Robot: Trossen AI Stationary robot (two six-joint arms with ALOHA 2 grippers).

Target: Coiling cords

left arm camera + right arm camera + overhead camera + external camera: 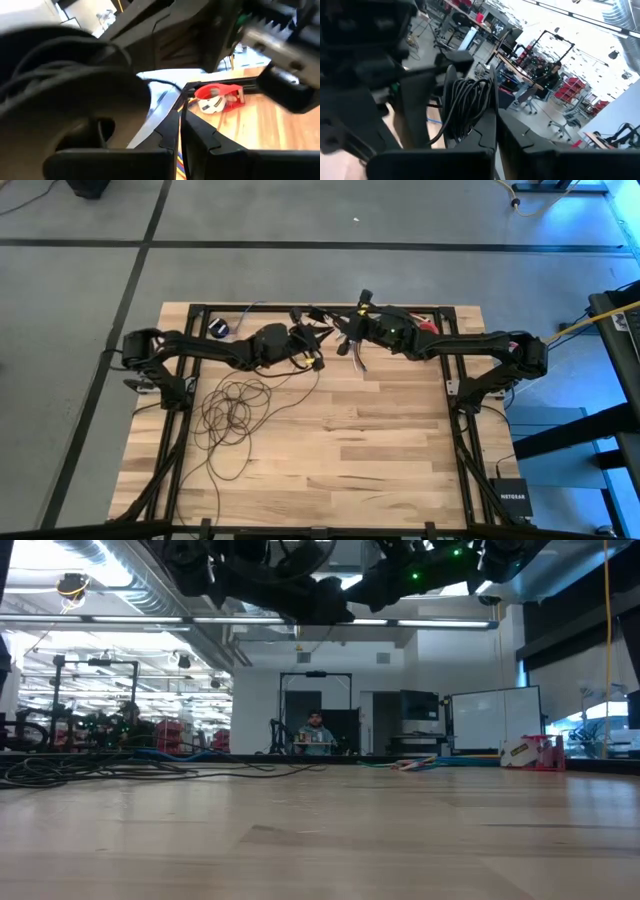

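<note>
The cords lie mostly in loose loops on the table below our left gripper, whose fingers are pressed together. Our right gripper pinches a coiled bunch beside it. We judge winding is midway; next, draw in more slack.

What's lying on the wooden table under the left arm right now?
Loose loops of the thin dark cord sprawl on the wooden table beneath and in front of the left arm. Anything directly beneath the arm is covered.
</note>
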